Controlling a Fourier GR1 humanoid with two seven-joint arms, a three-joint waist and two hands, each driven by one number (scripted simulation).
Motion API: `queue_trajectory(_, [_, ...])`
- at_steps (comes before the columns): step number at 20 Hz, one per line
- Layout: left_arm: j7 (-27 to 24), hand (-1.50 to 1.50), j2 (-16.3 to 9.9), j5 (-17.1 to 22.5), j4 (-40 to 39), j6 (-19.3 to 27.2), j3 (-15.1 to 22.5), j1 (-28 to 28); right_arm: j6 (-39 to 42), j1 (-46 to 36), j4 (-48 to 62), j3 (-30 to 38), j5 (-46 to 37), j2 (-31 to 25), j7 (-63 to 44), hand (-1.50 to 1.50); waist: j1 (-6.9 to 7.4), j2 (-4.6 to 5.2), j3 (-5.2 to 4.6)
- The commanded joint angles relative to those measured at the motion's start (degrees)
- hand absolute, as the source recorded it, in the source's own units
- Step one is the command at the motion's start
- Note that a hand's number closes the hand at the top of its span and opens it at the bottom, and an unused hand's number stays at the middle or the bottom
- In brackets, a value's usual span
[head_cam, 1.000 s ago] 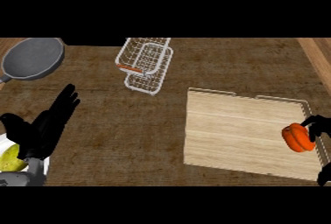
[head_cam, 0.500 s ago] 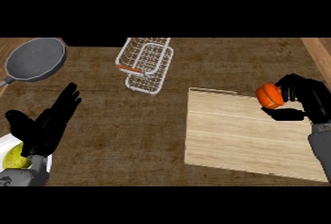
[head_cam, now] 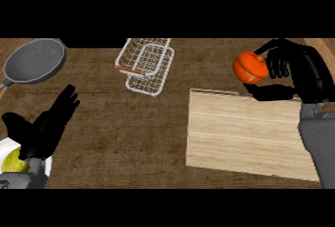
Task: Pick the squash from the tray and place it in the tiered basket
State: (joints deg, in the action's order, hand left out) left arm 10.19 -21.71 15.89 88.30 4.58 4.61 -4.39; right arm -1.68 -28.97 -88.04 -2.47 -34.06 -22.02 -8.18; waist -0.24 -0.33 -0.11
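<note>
We have lifted the squash [head_cam: 250,67] off the tray [head_cam: 248,137] to upper right, right hand [head_cam: 288,66] curled round it, basket [head_cam: 146,64] next at upper centre; left hand [head_cam: 47,126] rests spread, lower left.

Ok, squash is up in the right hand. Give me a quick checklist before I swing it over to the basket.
1. Squash held: ok, right hand is curled round it.
2. Squash off the tray: ok, it shows above the tray's far edge.
3. Tiered basket in view: ok, to the left of the squash.
4. Path to the basket: ok, only bare counter shows between.
5. Left hand out of the way: ok, open, resting at lower left.
6. Height above the basket rim: cannot tell from this view.
</note>
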Motion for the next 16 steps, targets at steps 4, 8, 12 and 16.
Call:
queue_trajectory(4, [1.9,0.00,0.3,-0.1,0.7,-1.2,-0.7,-1.2,6.5,-14.4,-2.4,-6.7,-3.0,8.1,-17.3,1.50,1.08,0.28,0.04])
queue_trajectory(8, [-0.1,0.00,2.4,-2.2,-1.3,-1.6,0.0,-1.8,6.3,-17.9,-0.7,-8.8,-5.8,12.7,-19.4,1.50,0.56,0.33,0.07])
queue_trajectory(12, [-0.9,0.00,0.2,-0.7,0.9,-4.2,-2.2,2.0,2.0,-26.9,10.4,-9.3,-9.8,19.8,-23.0,1.50,1.51,0.41,0.06])
queue_trajectory(16, [0.0,0.00,4.0,-4.4,1.6,-0.8,0.7,0.9,0.6,-35.2,22.5,-4.6,-9.5,21.0,-21.2,1.50,1.59,0.57,0.07])
